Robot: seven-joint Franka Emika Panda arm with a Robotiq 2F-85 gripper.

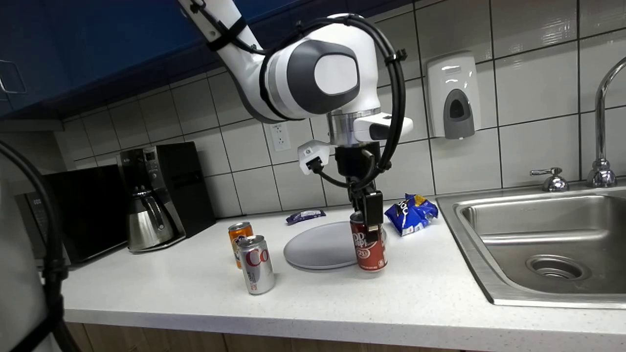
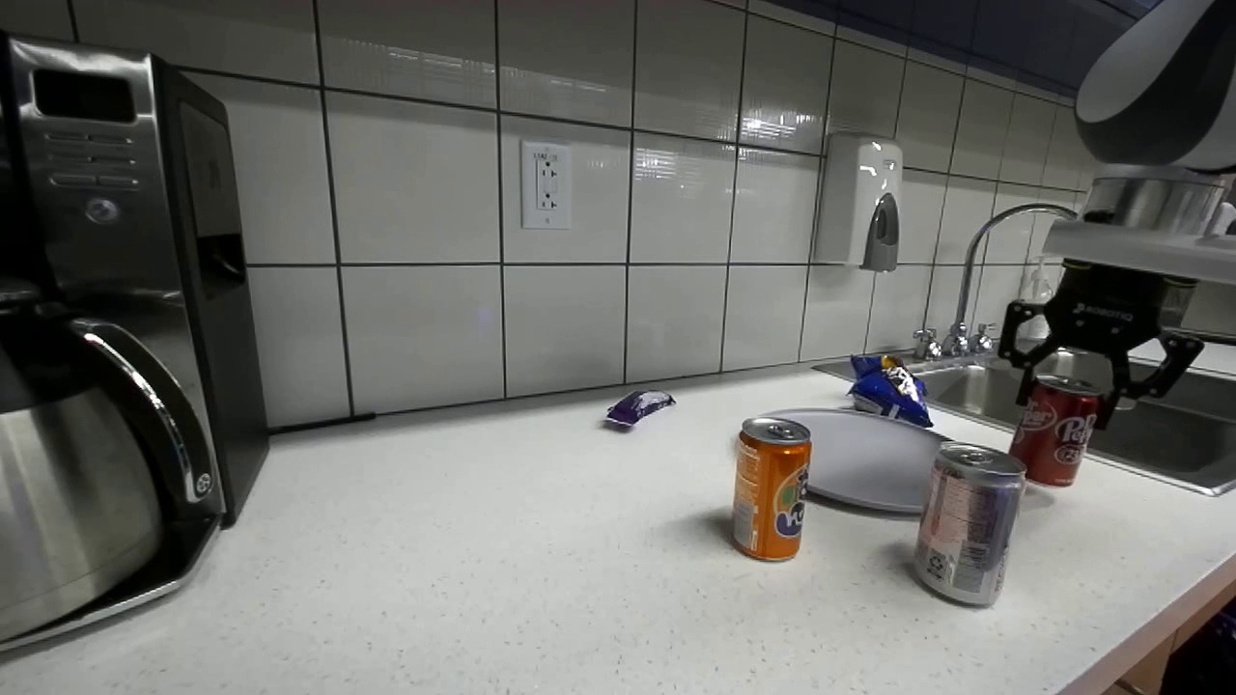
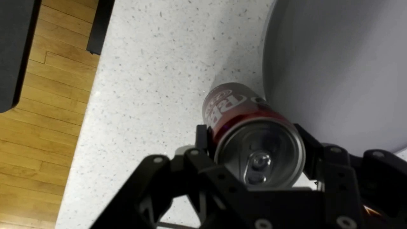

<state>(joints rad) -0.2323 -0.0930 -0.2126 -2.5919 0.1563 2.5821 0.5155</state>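
The Dr Pepper can (image 2: 1053, 441) is in our jaws

We have the jaws pinching the can on its upper half, one jaw against each side, as the wrist view shows. The can stands roughly upright, its base over the tabletop (image 1: 171, 293) just beside the grey plate (image 3: 337, 70), not on it; whether that base touches the surface or hangs slightly above it, we cannot tell.

We judge the step in hand to be the lift, and the grasp looks secure. To our minds, this move calls for an even squeeze, since thin metal could dent, and for a level lift with enough height to clear the plate's rim close by.

Farther out, the silver can (image 1: 257, 268) and the orange can (image 2: 771, 492) stand upright near the plate, on the side away from the sink (image 1: 562, 299); we would want any sideways swing to leave them room. The blue snack bag (image 1: 412, 215) lies behind the plate, and a purple wrapper (image 2: 639, 408) lies farther back, near the foot of the tiled wall (image 1: 535, 73).

Beyond these, we see the coffee maker (image 1: 186, 195) at the end opposite the sink and the soap dispenser (image 1: 452, 78) fixed to the wall.
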